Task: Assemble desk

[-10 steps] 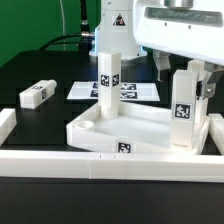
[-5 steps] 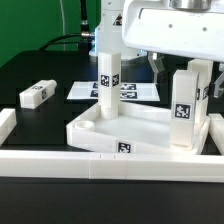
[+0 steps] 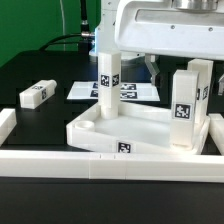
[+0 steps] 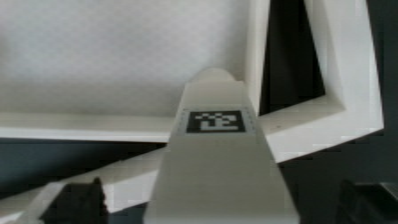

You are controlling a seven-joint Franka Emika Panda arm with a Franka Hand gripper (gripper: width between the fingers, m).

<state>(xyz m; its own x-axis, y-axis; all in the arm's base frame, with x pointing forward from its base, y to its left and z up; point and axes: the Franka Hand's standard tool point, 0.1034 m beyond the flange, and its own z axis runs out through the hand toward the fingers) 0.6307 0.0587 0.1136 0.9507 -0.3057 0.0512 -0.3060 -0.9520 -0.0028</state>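
Arm (image 3: 165,25) slid toward exterior view's left, hand (image 4: 210,208) at upright leg block (image 4: 217,150) (not gripping it)

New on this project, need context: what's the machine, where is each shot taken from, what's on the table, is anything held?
A robot arm with two-finger jaws is building a white desk. The wide picture comes from a camera off the arm; the close one comes from a camera on its wrist, looking down past the jaws. On the black table sits the tray-like tabletop, with a left leg and two right legs standing in it (the exterior view's sides). A loose leg lies apart, to the left. The marker board behind and the white rails in front are rig fixtures, not desk parts. The wrist view shows a tagged leg rising toward the camera; the jaws are open, not gripping it.
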